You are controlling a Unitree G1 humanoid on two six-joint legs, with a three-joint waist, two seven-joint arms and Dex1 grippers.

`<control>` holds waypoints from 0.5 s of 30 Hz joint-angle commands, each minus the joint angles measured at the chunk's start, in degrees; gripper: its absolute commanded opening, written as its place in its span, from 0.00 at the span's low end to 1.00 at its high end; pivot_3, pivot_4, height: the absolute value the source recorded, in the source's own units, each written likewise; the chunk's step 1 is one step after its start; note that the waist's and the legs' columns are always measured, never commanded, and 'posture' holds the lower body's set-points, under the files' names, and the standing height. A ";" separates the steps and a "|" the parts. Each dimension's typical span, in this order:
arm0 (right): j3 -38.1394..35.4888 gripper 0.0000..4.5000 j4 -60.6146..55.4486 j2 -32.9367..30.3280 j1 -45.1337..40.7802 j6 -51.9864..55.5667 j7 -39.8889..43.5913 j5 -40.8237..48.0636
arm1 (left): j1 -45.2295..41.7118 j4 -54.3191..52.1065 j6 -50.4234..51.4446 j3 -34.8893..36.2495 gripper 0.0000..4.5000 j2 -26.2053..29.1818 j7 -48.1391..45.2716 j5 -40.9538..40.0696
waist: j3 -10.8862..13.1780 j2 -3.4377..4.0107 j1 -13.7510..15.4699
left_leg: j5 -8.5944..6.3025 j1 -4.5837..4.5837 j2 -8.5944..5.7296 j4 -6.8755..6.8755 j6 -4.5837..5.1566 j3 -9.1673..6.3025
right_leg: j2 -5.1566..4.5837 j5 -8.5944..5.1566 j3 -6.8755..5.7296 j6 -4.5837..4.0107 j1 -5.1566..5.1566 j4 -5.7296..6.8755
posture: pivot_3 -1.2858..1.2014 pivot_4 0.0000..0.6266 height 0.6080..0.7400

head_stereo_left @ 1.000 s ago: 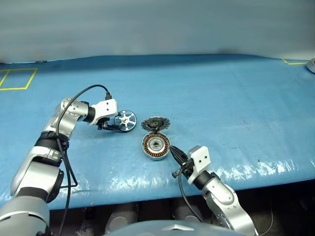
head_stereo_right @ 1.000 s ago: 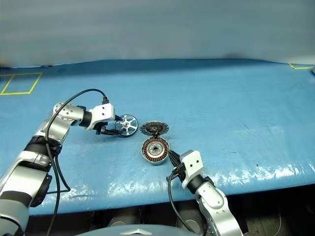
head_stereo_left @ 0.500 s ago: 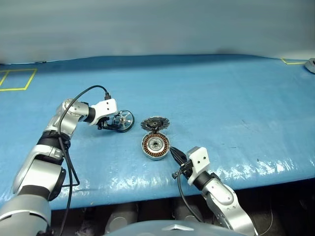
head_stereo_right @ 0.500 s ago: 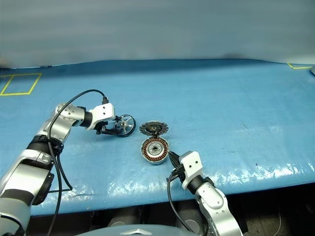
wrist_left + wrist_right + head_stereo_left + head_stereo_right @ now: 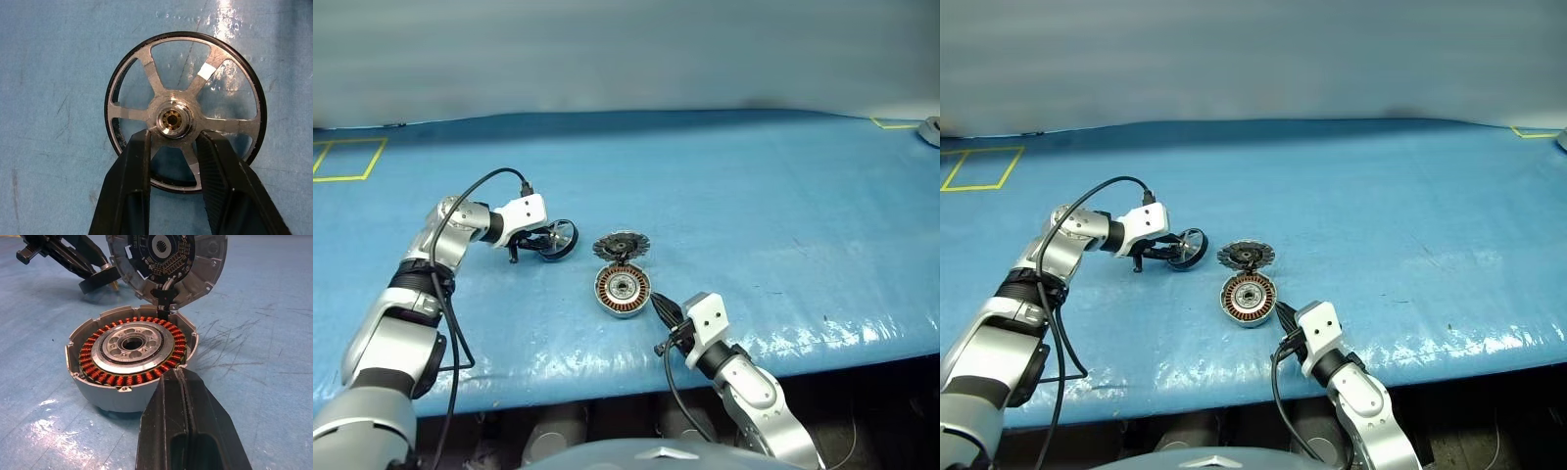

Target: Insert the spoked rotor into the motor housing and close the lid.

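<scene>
Right wrist view puts your right gripper (image 5: pixel 182 396) closest to you: its two black fingers are pressed flat together with nothing between them, and their tips sit just short of the motor housing (image 5: pixel 131 363), at its near wall, though you cannot tell whether they touch it. The housing sits open side up on the blue table cover (image 5: pixel 783 206), and you can see the ring of copper windings around its silver hub. Behind it the lid (image 5: pixel 166 264) stands tilted up on its edge at the housing's far rim, its segmented inner face and dark centre turned toward your camera; a thin dark strip runs from the lid down to the housing's rim.

Farther off and to your left, well apart from the housing, your left gripper (image 5: pixel 172 139) is partly closed around the hub of the spoked rotor (image 5: pixel 186 110). In the left wrist view one black finger sits on each side of the hub, in front of the spokes, and both appear to touch it; whether the grip is firm you cannot tell. From your head camera the rotor (image 5: pixel 555 238) looks tipped up off the cover, at the gripper's tips, left of the lid (image 5: pixel 622 245).
</scene>
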 commanded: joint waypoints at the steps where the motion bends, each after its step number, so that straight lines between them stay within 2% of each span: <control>1: -0.28 0.00 -1.31 0.15 0.53 -1.88 0.37 0.71 | 0.98 -2.28 0.97 3.36 0.23 1.79 0.30 -2.25 | 0.00 0.00 -0.04 | 0.00 0.00 0.00 0.00 0.00 0.00 | 0.00 0.00 0.00 0.00 -0.01 0.00 | 0.52 0.24 1.00; 6: -1.11 0.00 -2.15 -0.51 1.61 -3.38 0.99 1.35 | 5.70 -15.22 4.93 8.70 0.21 6.88 -1.50 -7.59 | 0.03 -0.05 -0.44 | 0.00 -0.06 0.02 -0.06 0.00 -0.01 | 0.00 0.01 0.05 -0.02 -0.10 -0.02 | 0.52 0.24 1.00; 15: -1.33 0.00 -1.84 -1.64 2.34 -3.11 1.62 1.42 | 19.89 -41.75 19.47 11.29 0.21 15.74 -9.88 -17.37 | 0.04 -0.03 -0.23 | -0.01 -0.05 0.06 -0.11 0.01 0.01 | 0.00 0.00 0.07 -0.05 -0.08 -0.08 | 0.52 0.24 1.00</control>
